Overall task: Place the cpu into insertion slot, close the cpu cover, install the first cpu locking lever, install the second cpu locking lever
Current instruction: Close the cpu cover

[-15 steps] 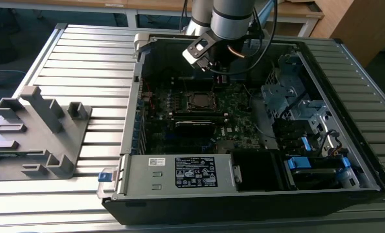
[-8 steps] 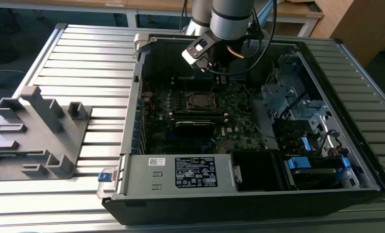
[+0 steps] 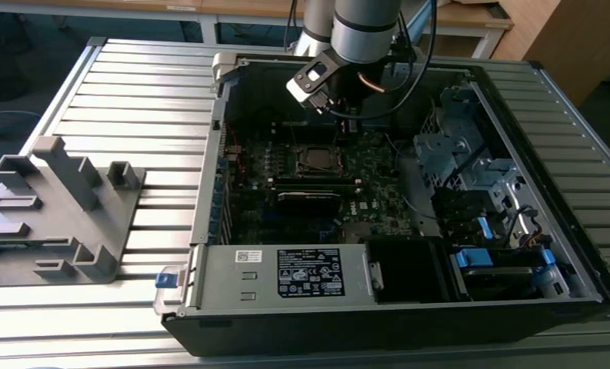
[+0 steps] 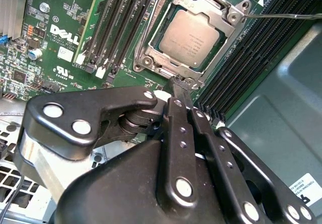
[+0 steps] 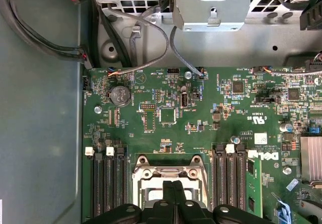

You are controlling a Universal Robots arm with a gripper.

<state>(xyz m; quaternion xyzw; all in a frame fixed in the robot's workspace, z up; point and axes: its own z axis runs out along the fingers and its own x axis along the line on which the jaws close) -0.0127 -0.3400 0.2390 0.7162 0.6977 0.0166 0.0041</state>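
A: Exterior view?
B: gripper [image 3: 349,123] inside the case [image 3: 408,315], just beside the insertion slot [image 3: 320,160].
A: Second wrist view?
B: cpu [image 4: 193,38] seated in slot, cpu cover [image 4: 201,3] framing it. Fingers [image 4: 176,113] pressed together.
A: First wrist view?
B: Fingertips [image 5: 168,191] together, over the cover.

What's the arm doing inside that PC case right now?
The arm's black gripper, fingers shut together, is down at the edge of the small square silver-rimmed socket on the green motherboard. The grey-topped square cpu already sits in it, with the thin silvery metal cover frame lying over it.
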